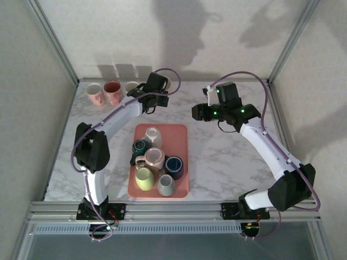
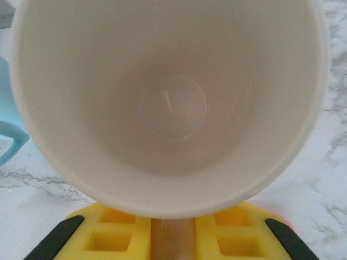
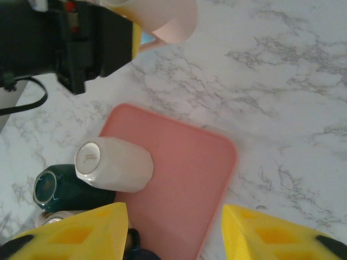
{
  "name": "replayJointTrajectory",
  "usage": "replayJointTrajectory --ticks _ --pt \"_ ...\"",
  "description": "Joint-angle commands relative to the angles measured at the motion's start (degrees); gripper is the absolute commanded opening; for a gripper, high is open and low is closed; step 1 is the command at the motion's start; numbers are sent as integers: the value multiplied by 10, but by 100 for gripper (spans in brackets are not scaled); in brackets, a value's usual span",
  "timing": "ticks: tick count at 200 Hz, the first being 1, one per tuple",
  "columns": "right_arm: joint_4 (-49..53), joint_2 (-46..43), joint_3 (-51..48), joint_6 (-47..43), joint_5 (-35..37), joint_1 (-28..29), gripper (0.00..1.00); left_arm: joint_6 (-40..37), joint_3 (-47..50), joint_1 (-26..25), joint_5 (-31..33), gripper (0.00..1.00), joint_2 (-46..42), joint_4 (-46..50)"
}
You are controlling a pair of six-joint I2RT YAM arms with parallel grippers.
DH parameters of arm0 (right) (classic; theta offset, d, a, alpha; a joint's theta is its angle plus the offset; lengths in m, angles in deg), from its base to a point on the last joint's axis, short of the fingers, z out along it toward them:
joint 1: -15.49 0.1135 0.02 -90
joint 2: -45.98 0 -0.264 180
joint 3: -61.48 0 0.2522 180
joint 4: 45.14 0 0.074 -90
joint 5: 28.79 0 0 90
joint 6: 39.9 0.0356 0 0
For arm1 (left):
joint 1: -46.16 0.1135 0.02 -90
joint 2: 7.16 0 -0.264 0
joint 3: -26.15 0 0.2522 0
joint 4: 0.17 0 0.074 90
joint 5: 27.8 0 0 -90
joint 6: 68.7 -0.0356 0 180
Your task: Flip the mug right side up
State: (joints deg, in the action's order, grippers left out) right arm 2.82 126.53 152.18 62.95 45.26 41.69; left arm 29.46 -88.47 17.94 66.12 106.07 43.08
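The left gripper [image 2: 172, 238] is clamped on the cream mug [image 2: 172, 108], whose open mouth is turned straight back toward the wrist. Its inside and bare bottom are seen in full, while its rim is cut off at the top of that view. Only the yellow pads [image 2: 233, 241] are visible below the rim. A pale strip is caught between them, but it cannot be told whether this is the handle or part of the wall. To the left of the gripper, a light blue handle [image 2: 11, 135] is seen, with the rest of its mug partly out of frame. From above, the held mug is almost wholly hidden behind the left gripper, so its tilt cannot be judged there. The fingers of the right gripper [image 3: 173, 211] are held apart with nothing between them, and only their yellow tips are in frame. Beneath them lies the pink tray [image 3: 190, 157], its near end cut off. Below and to the left of the fingers, a white faceted mug [image 3: 114, 165] lies with its base showing. A dark green mug [image 3: 51, 187] is just beside it, partly hidden. Ahead of the right gripper, the marble table [image 3: 282, 81] is bare.
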Motion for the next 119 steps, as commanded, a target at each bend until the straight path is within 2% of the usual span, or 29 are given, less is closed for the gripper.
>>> replayJointTrajectory --ticks 1,45,119 --pt "9 12 22 3 -14 6 49 -14 -58 12 29 0 23 12" --pt "14 43 39 0 -24 6 49 -9 -118 39 14 0 93 46" --pt "-12 89 60 25 -22 6 47 -4 -173 76 -4 0 166 52"
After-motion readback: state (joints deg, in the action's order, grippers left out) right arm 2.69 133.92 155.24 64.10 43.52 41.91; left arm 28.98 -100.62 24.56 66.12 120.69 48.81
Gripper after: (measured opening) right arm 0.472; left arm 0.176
